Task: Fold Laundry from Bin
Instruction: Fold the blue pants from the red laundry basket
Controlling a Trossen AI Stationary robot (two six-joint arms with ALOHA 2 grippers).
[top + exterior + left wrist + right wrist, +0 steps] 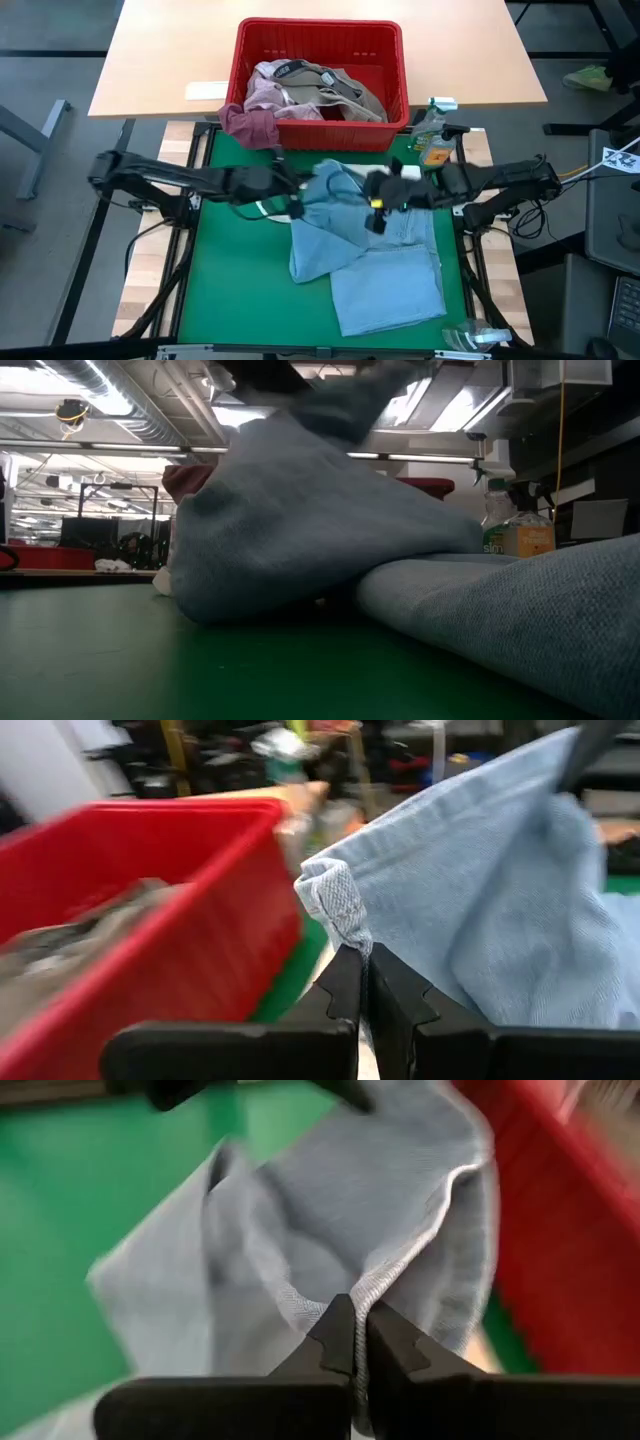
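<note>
Garment handling is at the spread-out stage: 1 light blue garment (375, 250) lies crumpled on the green worktop (235, 280), at 6 o'clock from the red bin (320, 72). Left claw (362, 982) is shut on a hemmed edge of that garment; right claw (358, 1345) is likewise shut on a stitched edge of it. In the high view both claws meet over the garment's upper end, just beside the bin's near wall, left claw at 9 o'clock and right claw at 3 o'clock of the bunched cloth.

Judgement: the next move calls for drawing the 2 gripped edges apart and laying the cloth flat before any fold; pulling unevenly could drag the lower portion off line.

Remaining laundry (305, 92) sits in the bin, with a maroon piece (250, 125) hanging over its near rim at the 7 o'clock corner.

Hard to make out: the garment's type, how many layers each claw holds, and, in the low view, either claw, since cloth covers much of the picture
</note>
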